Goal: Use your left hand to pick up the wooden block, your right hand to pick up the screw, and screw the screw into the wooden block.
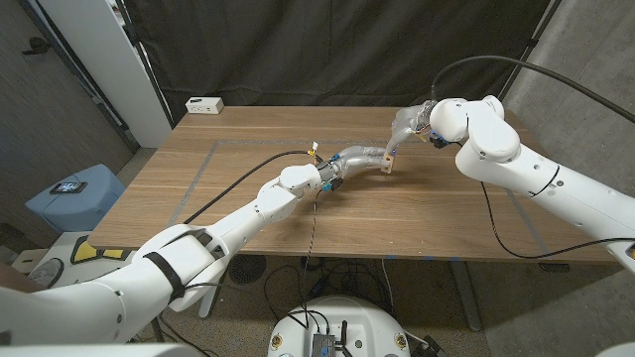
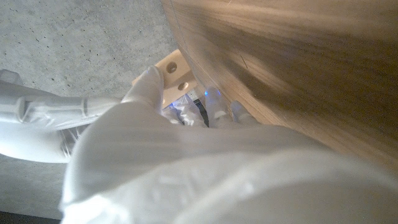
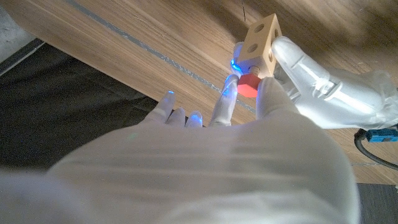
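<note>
Left hand [image 1: 359, 159] holds the wooden block [image 1: 390, 162] above the wooden table [image 1: 248, 208], out past the middle of the tabletop toward its far right part. In the right wrist view that hand [image 3: 329, 93] has its fingers closed on the side of the block [image 3: 262, 38], which shows two round holes on one pale face. The left wrist view shows the same block [image 2: 175, 73] at the fingertips of the left hand [image 2: 186, 155], one finger [image 2: 149, 87] lying across its face beside two holes.

Right hand [image 1: 412, 124] reaches in toward the block from the far side, just beside it in the head view. Seen in the right wrist view, the right hand [image 3: 211, 155] has its fingers [image 3: 225, 102] stretched toward the block, and the red screw [image 3: 249, 86] sits at their tips, directly under the block and touching or nearly touching it. The thumb and a finger appear to pinch the screw, though the exact grip is partly hidden by the hand's own back. The remaining fingers are spread loosely beside it.

At the table's far left corner, well apart from the block, lies a white power strip [image 1: 204, 104]. A black cable [image 1: 238, 183] trails over the tabletop along the left arm [image 1: 198, 243].
</note>
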Controlling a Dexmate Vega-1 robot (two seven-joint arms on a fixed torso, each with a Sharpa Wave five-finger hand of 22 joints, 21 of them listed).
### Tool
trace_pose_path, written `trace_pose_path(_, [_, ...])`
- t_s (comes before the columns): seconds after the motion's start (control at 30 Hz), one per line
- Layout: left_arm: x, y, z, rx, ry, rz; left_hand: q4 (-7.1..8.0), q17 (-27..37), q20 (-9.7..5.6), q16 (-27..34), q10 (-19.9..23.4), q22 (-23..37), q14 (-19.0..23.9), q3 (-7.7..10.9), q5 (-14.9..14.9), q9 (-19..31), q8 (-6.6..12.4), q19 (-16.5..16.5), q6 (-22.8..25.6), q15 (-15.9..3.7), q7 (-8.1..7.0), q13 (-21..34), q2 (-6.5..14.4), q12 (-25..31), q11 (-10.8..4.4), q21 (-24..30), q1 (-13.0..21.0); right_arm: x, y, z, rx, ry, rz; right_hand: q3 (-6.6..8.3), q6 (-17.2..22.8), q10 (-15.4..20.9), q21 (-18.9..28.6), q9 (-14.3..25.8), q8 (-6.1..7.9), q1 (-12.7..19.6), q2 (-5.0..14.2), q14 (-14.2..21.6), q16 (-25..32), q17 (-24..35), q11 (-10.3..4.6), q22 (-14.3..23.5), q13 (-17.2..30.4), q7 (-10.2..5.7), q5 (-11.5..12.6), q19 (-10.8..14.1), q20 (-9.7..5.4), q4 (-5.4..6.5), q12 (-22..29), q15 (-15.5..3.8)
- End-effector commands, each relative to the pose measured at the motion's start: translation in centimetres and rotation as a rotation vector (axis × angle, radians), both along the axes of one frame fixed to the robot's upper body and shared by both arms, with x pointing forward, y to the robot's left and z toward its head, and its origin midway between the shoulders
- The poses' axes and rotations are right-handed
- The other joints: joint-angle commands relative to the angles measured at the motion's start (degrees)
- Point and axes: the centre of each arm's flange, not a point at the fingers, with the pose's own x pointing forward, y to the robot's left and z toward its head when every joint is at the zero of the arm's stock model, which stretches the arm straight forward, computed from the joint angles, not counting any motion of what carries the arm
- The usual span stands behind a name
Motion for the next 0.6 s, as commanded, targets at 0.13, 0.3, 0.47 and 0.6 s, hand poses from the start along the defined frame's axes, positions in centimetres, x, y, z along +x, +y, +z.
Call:
trace_pose_path(0.13, [-0.07,0.00,-0.32,-0.001,0.010,-0.002,0.30,0.1,0.38,-0.1,-0.3,0.2,0.3,0.45,0.4,0.2,0.02,-0.3,0.1,-4.81,-0.13,0.2,0.6,0.2,0.05,0.3,0.4,0.08,0.21,-0.36,-0.019,-0.008,-0.021,-0.28,2.2,1.7,0.4,-0.1,1.05,-1.5,-0.10,1.0,0.3,0.2,0.06,0.1,0.2,-0.14,-0.9,1.2,0.05,0.65,0.4,-0.22])
trace_pose_path(0.3, [0.01,-0.09,-0.31,0.002,0.011,-0.005,0.27,0.1,0.41,-0.1,-0.4,0.2,0.3,0.49,0.4,0.2,0.01,-0.3,0.1,-4.79,-0.16,0.2,0.5,0.1,0.06,0.3,0.5,0.10,0.20,-0.53,-0.023,-0.011,-0.029,-0.45,3.3,2.4,0.3,-0.2,1.55,-2.1,0.02,1.4,0.4,0.2,-0.01,0.1,0.2,-0.37,-1.3,1.4,0.00,0.84,0.4,-0.32])
trace_pose_path(0.47, [0.10,-0.16,-0.29,0.003,0.013,-0.006,0.28,0.1,0.41,-0.1,-0.5,0.2,0.3,0.50,0.4,0.2,0.01,-0.2,0.1,-4.77,-0.17,0.2,0.5,0.2,0.06,0.3,0.5,0.18,0.26,-0.68,-0.036,-0.011,-0.044,-0.57,4.2,2.9,0.3,-0.3,1.90,-2.6,0.11,1.8,0.5,0.2,-0.09,0.1,0.2,-0.23,-1.7,1.6,-0.10,0.89,0.4,-0.52])
trace_pose_path(0.6, [0.18,-0.19,-0.33,0.001,0.017,-0.006,0.26,0.1,0.40,-0.1,-0.5,0.2,0.4,0.51,0.4,0.2,0.00,-0.2,0.0,-4.77,-0.15,0.2,0.5,0.2,0.06,0.3,0.5,0.23,0.32,-0.75,-0.040,-0.015,-0.047,-0.70,5.0,3.8,0.3,-0.5,2.27,-3.1,0.25,2.2,0.5,0.2,-0.26,0.1,0.2,-0.05,-2.0,2.0,-0.08,0.99,0.6,-0.72])
